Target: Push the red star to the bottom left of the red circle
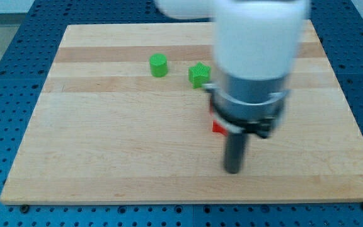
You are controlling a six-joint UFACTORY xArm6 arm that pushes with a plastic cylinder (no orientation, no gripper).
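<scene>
My tip (233, 170) rests on the wooden board (106, 157) right of centre, towards the view's bottom. A small red piece (217, 128) shows just up and left of the rod, mostly hidden behind the arm; its shape cannot be made out, so I cannot tell whether it is the red star or the red circle. A second sliver of red (210, 107) shows higher at the arm's left edge. No other red block is visible; the arm's white and grey body (254, 57) covers much of the board's right half.
A green cylinder-like block (159, 65) sits at the upper middle of the board. A green star-like block (199, 75) lies right of it, touching the arm's left outline in the view. Blue perforated table surrounds the board.
</scene>
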